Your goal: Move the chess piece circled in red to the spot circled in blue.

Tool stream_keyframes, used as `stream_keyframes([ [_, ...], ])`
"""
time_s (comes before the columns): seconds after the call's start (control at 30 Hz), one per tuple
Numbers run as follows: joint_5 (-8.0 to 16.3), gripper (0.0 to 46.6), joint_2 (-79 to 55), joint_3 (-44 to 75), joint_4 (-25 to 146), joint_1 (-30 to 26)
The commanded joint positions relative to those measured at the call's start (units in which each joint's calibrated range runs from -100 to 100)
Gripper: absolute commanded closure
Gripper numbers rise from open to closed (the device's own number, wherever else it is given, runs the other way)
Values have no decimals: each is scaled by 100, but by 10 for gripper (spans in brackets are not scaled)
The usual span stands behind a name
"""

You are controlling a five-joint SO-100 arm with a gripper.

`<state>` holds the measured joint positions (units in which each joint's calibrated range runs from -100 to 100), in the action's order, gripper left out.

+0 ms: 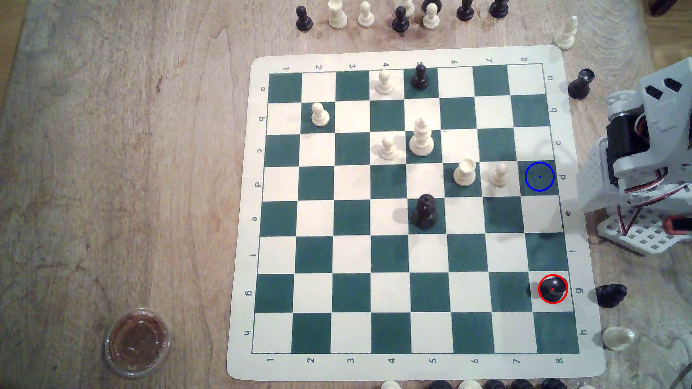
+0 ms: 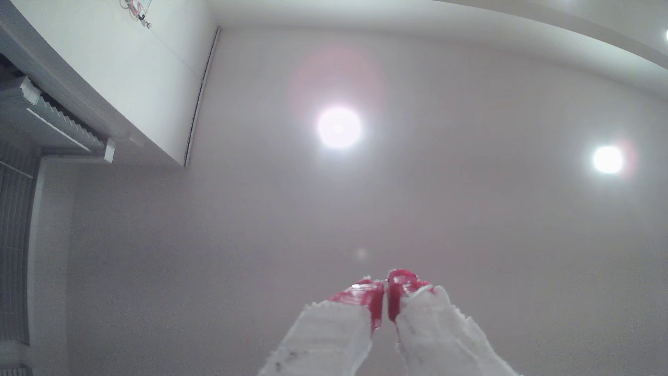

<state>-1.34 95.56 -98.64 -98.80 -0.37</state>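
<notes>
Where the pale, streaky-grained wooden table (image 1: 112, 149) fills the exterior view, a thin mat (image 1: 243, 232) of dark green and cream squares lies flat on it, its corners rounded and its cream border lettered and numbered. The room above, seen from the wrist, is a plain whitish ceiling (image 2: 470, 217) with two round glaring lights (image 2: 338, 127), and slatted blinds (image 2: 14, 231) along one wall.

The rook (image 1: 552, 288), glossy black with a wide round base, stands upright inside the red ring on the cream square of row g, column 8, at the mat's edge on the exterior view's right. The spot (image 1: 539, 176), a dark green edge square ringed in blue at row d, column 8, is bare; a cream pawn (image 1: 499, 174) stands on the adjoining square. Between rook and spot, the two edge squares hold nothing.

Just off that edge, a black piece (image 1: 610, 294) lies toppled on the wood near the rook, and a cream piece (image 1: 618, 337) lies below it. More pieces line the far and near borders of the mat. A tall black piece (image 1: 425, 211) stands mid-board. A round clear lidded cup (image 1: 137, 342) with brown contents sits well apart, on the exterior view's lower left.

The arm (image 1: 644, 157), white printed plastic with a perforated base and red-and-black wires, sits at the exterior view's right edge beside the spot. The gripper (image 2: 385, 289) points at the ceiling, its rough white fingers (image 2: 325, 340) red-tipped and pressed together, holding nothing.
</notes>
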Motion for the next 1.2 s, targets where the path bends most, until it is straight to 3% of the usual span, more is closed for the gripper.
stream_keyframes([
  [0.0, 10, 464, 20, -136, -87, 9],
  [0.23, 10, 464, 20, -81, 1461, 72],
  [0.4, 34, 464, 20, 980, 4762, 158],
  [0.8, 54, 464, 11, 3165, 10618, 925],
  [0.97, 54, 462, 3, 3980, 13165, 940],
  [1.0, 54, 439, 3, 4443, 14582, 932],
  [1.13, 39, 278, 3, 4941, 16089, 815],
  [1.17, 0, 290, 11, 4978, 16269, 620],
])
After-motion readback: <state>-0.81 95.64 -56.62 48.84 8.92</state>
